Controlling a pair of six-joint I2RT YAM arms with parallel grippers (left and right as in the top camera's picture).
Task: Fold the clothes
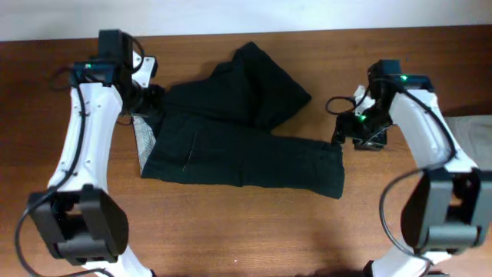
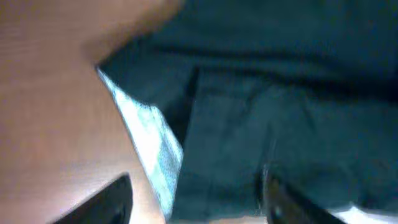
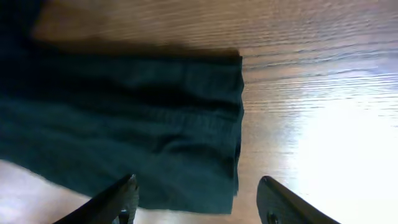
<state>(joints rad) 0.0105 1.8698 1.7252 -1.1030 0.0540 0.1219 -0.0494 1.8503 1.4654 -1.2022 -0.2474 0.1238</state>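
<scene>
One rough fold at most is judged done; the clothes [image 1: 238, 146] lie mostly flat on the table [image 1: 231, 231].
Overhead, one leg [image 1: 265, 77] is seen lying across the clothes, with the left gripper [image 1: 147, 98] at their lining [image 1: 143, 142] edge and the right gripper [image 1: 338, 138] at their far hem [image 1: 338, 169]. Left wrist: fingers [image 2: 115, 199] are spread wide above the lining, nothing held. Right wrist: fingers are spread wide over the hem, nothing gripped.

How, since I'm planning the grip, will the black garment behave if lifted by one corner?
Probably floppy: the black garment lies flat and creased, so a lifted corner should sag. Likely light, being thin. Pushed, it would probably bunch rather than slide on the wooden table.
</scene>
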